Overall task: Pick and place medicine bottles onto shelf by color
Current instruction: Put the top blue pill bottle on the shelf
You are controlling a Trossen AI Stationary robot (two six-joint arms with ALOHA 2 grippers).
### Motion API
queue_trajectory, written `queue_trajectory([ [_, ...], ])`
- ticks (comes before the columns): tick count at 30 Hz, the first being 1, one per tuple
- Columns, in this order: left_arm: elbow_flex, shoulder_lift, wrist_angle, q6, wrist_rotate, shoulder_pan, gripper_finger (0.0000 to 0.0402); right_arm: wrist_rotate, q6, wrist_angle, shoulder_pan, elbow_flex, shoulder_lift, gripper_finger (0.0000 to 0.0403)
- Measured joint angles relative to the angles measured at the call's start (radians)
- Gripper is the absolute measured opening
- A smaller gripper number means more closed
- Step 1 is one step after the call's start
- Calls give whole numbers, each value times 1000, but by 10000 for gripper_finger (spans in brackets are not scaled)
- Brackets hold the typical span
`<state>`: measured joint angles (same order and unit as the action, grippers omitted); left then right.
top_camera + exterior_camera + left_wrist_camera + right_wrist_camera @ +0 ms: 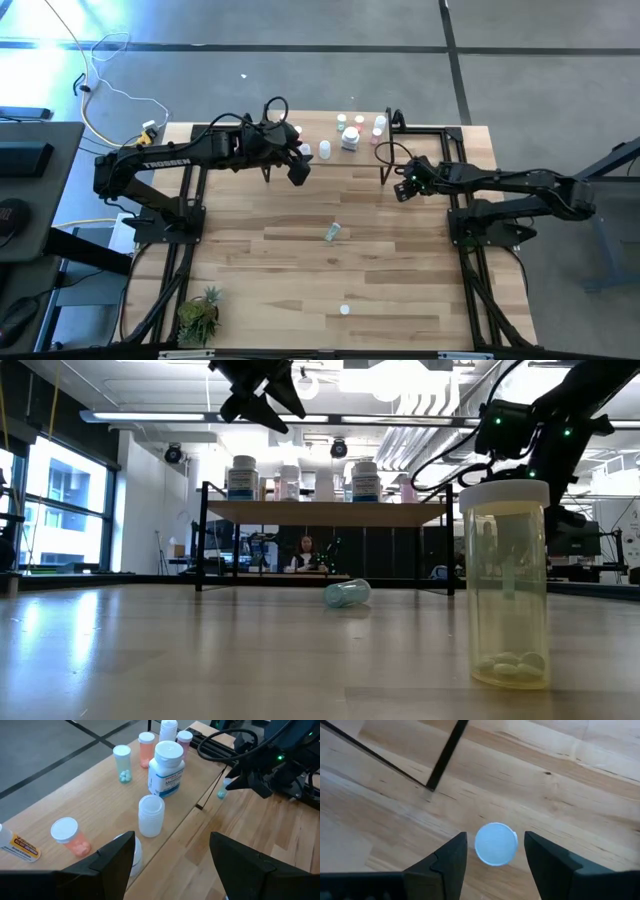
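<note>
i see most of the bottles (pixel 350 131) standing on the shelf (pixel 330 150) at the table's (pixel 300 260) far edge. from the left wrist view i count a big white bottle with a blue label (pixel 166 768) mid-shelf, a whitish bottle with a white cap just beside it toward the shelf's front edge, a green-pill vial (pixel 122 763), three pink-pill vials (pixel 70 836) (pixel 146 749) and an orange-labelled bottle (pixel 17 843) cut off at the frame's edge.

the right gripper (pixel 495 851) is near the shelf's front right leg (pixel 385 170), and a small vial with a pale cap (pixel 496 843) sits between its fingers (pixel 449 857); the fingers look close on both sides, so i take it as held, though i can't be sure of contact from here. in the left wrist view the vial (pixel 221 794) hangs below that gripper, above the table.

the left gripper (pixel 170 857) hovers over the shelf's left part, jaws spread wide, nothing between them.

two bottles are off the shelf: a greenish one lying on its side (pixel 332 232) near the table's middle, and a yellowish vial with a white cap (pixel 504 582) standing upright near the front edge, a few pills in its bottom.

a small plant (pixel 199 312) sits at the front left corner. in the low view a person (pixel 303 553) is seated in the room beyond the shelf.
</note>
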<state>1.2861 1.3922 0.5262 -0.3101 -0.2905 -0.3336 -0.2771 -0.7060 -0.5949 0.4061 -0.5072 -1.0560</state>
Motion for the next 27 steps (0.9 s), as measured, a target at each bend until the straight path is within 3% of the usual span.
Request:
queue_trajectory([
  [11, 0, 0, 0, 34, 0, 0, 248, 0, -25, 13, 0, 0, 1, 87],
  [19, 0, 1, 0, 34, 0, 0, 248, 96, -58, -14, 0, -24, 1, 92],
  [27, 0, 1, 4, 60, 0, 0, 248, 132, -108, -201, -34, -113, 4, 94],
])
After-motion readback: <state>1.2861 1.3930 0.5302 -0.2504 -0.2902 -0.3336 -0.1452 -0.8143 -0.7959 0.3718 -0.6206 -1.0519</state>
